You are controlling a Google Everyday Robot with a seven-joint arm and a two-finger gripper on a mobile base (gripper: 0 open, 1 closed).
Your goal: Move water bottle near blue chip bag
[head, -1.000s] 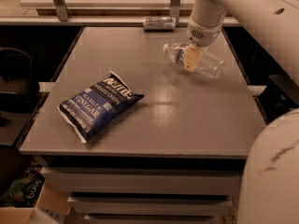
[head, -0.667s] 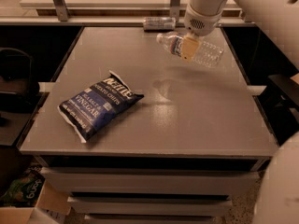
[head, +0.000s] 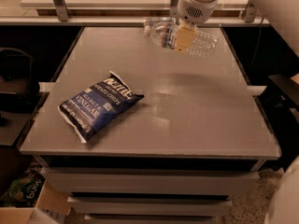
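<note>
gripper (head: pixel 185 37) clamped on water bottle (head: pixel 204 43), bottle sideways above far end of table (head: pixel 196 120), blue chip bag (head: pixel 96 106) well apart, front-left

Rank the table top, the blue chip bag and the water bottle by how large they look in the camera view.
1. table top, by far the largest.
2. blue chip bag.
3. water bottle, held in the gripper over the table's far side. It is farther from the camera and partly hidden, so it may look smaller.
</note>
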